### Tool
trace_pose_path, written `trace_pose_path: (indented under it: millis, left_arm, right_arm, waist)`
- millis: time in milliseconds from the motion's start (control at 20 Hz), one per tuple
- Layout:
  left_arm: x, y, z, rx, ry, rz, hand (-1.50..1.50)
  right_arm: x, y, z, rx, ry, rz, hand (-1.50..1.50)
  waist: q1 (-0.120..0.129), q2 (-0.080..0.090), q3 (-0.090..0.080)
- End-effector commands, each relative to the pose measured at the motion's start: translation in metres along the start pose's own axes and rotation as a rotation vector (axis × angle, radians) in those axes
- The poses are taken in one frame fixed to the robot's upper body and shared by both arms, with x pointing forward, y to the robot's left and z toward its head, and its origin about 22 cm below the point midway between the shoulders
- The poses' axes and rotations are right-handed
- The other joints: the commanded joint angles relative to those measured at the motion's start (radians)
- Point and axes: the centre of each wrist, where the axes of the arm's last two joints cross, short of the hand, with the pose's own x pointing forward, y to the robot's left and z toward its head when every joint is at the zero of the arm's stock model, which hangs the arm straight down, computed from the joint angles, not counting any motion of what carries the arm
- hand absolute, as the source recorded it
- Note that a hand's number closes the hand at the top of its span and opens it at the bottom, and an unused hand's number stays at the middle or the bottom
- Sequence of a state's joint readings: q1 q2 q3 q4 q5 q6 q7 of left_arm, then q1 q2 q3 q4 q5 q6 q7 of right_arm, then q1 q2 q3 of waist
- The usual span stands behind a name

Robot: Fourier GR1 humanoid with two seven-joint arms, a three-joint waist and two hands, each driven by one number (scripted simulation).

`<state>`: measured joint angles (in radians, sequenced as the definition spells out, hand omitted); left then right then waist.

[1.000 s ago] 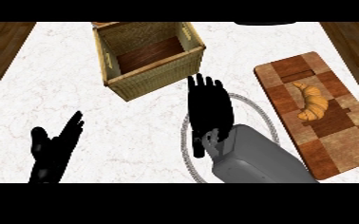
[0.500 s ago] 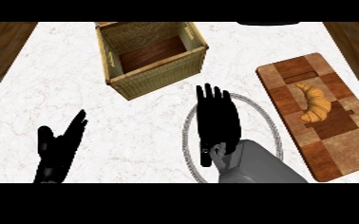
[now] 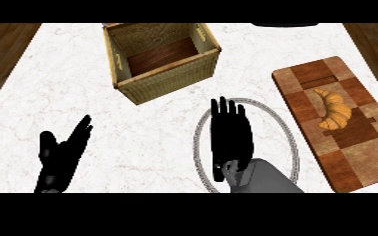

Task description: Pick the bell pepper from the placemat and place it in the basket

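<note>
You're seeing right robot hand (image 3: 229, 136) stretching flat over round placemat (image 3: 272, 130), fingers straight, released, gripping nothing. Meanwhile left robot hand (image 3: 60, 157) resting open, lower left. Wicker basket (image 3: 170, 80) sitting just beyond.

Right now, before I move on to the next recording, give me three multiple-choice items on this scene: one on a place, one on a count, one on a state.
1. Where does the croissant lie?
A. at the view's left
B. at the view's right, on the wooden cutting board
C. at the view's middle

2. How many black hands show?
A. one
B. two
C. three

3. What state is the right hand in?
A. open, flat over the round placemat
B. curled shut
C. out of view

Answers:
1 B: the croissant rests on the board near the right edge.
2 B: the left hand shows at lower left and the right hand at the middle.
3 A: its fingers are straight, and no pepper shows in it.
</note>
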<state>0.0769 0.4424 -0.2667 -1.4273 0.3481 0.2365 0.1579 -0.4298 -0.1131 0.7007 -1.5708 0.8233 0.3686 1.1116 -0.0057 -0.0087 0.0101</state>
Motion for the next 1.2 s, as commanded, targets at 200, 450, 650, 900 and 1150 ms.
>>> trace_pose_path:
  millis: [200,450,650,900,1150]
  left_arm:
    - [-0.032,-0.007,0.001,-0.008,0.108,0.002,0.0]
    - [-0.023,0.008,-0.004,0.007,0.118,-0.004,0.0]
    - [-0.035,-0.01,0.012,-0.01,0.108,0.001,0.0]
    - [-0.017,-0.016,-0.002,-0.009,0.109,0.008,0.0]
    - [-0.021,-0.006,0.004,-0.004,0.103,-0.013,0.0]
  right_arm:
    - [-0.006,0.007,-0.023,0.063,0.187,0.056,-1.5]
    - [-0.01,0.023,-0.012,0.104,0.211,0.086,-1.5]
    - [-0.01,0.029,-0.015,0.1,0.223,0.053,-1.5]
    - [-0.008,0.035,-0.021,0.079,0.211,0.043,-1.5]
    - [-0.026,0.054,-0.029,0.088,0.231,0.052,-1.5]
  waist:
    - [0.004,0.011,-0.011]
    - [-0.005,0.008,-0.011]
    - [0.005,0.007,-0.011]
    - [0.005,0.009,-0.01]
    - [0.006,0.008,-0.01]
